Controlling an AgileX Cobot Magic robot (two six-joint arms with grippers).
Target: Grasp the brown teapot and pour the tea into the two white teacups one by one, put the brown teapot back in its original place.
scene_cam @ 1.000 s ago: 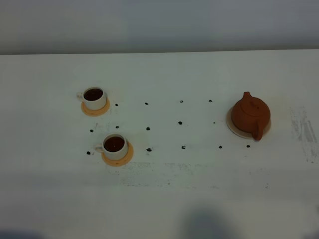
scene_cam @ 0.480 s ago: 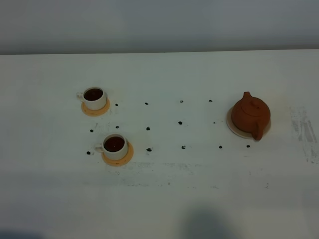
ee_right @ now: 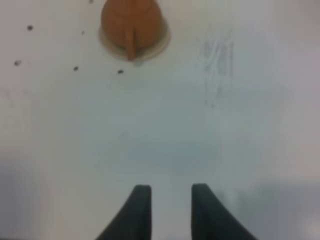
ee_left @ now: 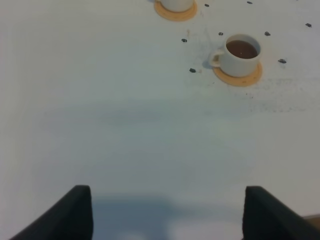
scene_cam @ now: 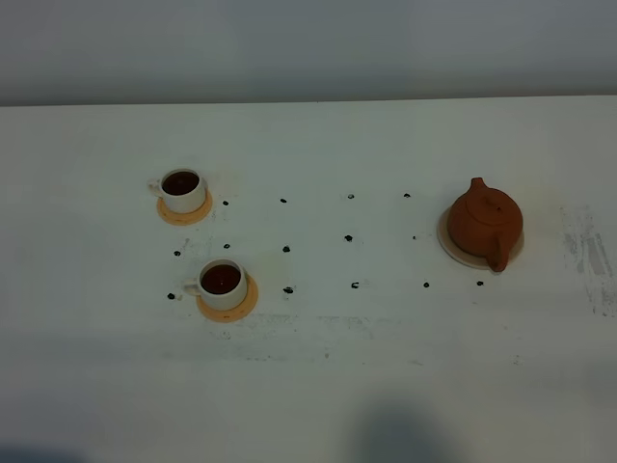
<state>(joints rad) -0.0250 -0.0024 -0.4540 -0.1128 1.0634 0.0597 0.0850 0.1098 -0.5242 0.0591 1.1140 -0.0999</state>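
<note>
The brown teapot (scene_cam: 485, 222) stands upright on its cream saucer (scene_cam: 451, 248) at the right of the table, and it also shows in the right wrist view (ee_right: 132, 20). Two white teacups, the far one (scene_cam: 182, 189) and the near one (scene_cam: 222, 283), each hold dark tea and stand on an orange coaster. The left wrist view shows the near cup (ee_left: 241, 54) and the bottom of the far cup (ee_left: 177, 4). My left gripper (ee_left: 167, 215) is wide open and empty, well short of the cups. My right gripper (ee_right: 170, 207) is empty, its jaws a little apart, well back from the teapot. Neither gripper shows in the exterior view.
Small dark specks (scene_cam: 349, 237) dot the white table (scene_cam: 318, 386) between the cups and the teapot. A scuffed grey patch (scene_cam: 588, 256) lies to the right of the teapot. A grey wall runs along the table's far edge.
</note>
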